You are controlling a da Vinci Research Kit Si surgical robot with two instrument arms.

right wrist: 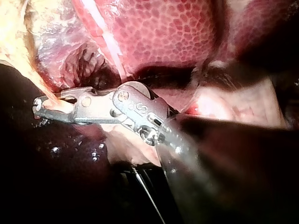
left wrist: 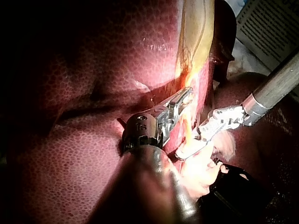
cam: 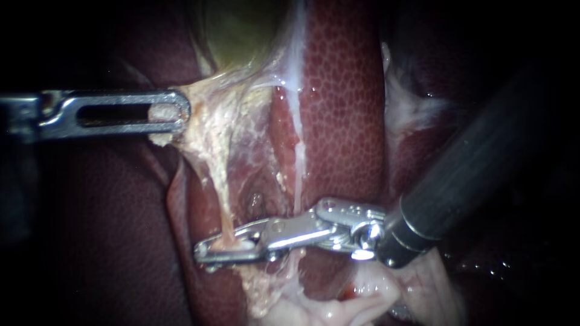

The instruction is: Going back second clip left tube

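My right instrument comes in from the right, and its two slim metal jaws lie across the left tube, a pale stringy strand, and pinch it low down. The right wrist view shows those jaws close together with pale tissue between them. My left instrument has a slotted jaw and is shut on pale tissue just under the greenish gallbladder, holding it stretched leftward. In the left wrist view its jaws grip the same sheet. No clip is plainly visible.
A thin white right tube runs down beside the mottled red liver. Dark liver surface fills the lower left. Pale fatty tissue lies below my right instrument's shaft.
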